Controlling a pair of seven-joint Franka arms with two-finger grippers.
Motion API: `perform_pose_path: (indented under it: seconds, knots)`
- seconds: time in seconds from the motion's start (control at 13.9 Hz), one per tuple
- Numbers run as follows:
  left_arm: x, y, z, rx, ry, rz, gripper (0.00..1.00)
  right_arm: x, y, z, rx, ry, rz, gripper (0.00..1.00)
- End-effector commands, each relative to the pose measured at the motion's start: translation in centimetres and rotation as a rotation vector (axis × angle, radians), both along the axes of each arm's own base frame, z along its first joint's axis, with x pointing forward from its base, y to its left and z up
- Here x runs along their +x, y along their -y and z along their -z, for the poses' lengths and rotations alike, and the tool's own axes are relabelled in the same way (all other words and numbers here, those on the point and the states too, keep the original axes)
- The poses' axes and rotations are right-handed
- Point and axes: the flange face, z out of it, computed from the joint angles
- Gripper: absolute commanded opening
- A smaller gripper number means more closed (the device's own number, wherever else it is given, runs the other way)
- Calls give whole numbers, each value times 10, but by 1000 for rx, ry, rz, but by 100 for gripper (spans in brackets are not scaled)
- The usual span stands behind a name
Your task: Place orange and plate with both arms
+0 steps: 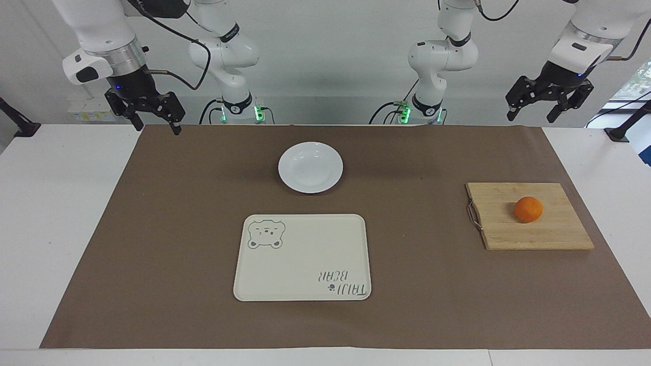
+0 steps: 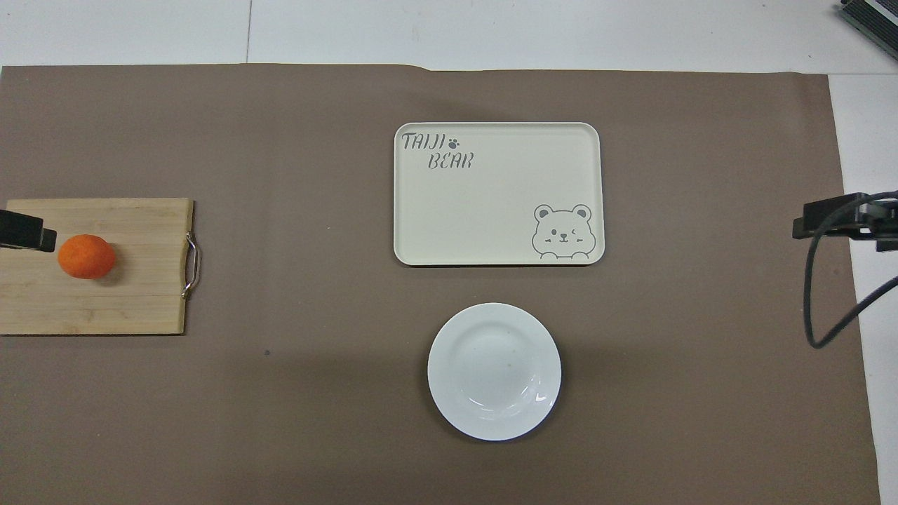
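The orange [image 1: 528, 209] [image 2: 86, 256] rests on a wooden cutting board [image 1: 554, 234] toward the left arm's end of the table. The white plate [image 1: 310, 167] [image 2: 494, 371] lies bare on the brown mat, at mid-table near the robots. My left gripper [image 1: 531, 117] hangs open and holds nothing, high over the mat's corner by the robots. Just one dark tip of it [image 2: 27, 233] shows in the overhead view, beside the orange. My right gripper [image 1: 157, 127] [image 2: 835, 221] hangs open and holds nothing over the mat's corner at the right arm's end.
A cream rectangular tray [image 1: 302, 257] [image 2: 498, 193] with a bear drawing and lettering lies farther from the robots than the plate. The cutting board has a metal handle [image 1: 474, 215] on its tray-facing side. A black cable [image 2: 824, 294] loops below the right gripper.
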Motion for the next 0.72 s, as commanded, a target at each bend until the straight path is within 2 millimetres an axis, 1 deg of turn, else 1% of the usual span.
perform_pose_path:
  seconds: [0.0, 0.07, 0.22, 0.29, 0.43, 0.65]
  knots:
    - [1, -7, -2, -3, 40, 15, 100, 1, 2, -3, -2, -9, 8, 100]
    - [2, -15, 2, -1, 39, 25, 100, 1, 2, -3, -2, -9, 8, 100]
    - [6, -34, 18, 2, 28, 63, 100, 1, 2, -3, -2, -9, 8, 100]
    - [7, -50, 29, 4, 27, 72, 100, 1, 2, -3, -2, -9, 8, 100]
    - [9, -71, 54, 4, 10, 93, 100, 0, 1, -4, -2, -9, 7, 100]
    - [13, -96, 108, 4, 7, 106, 100, 0, 2, -4, -2, -9, 7, 100]
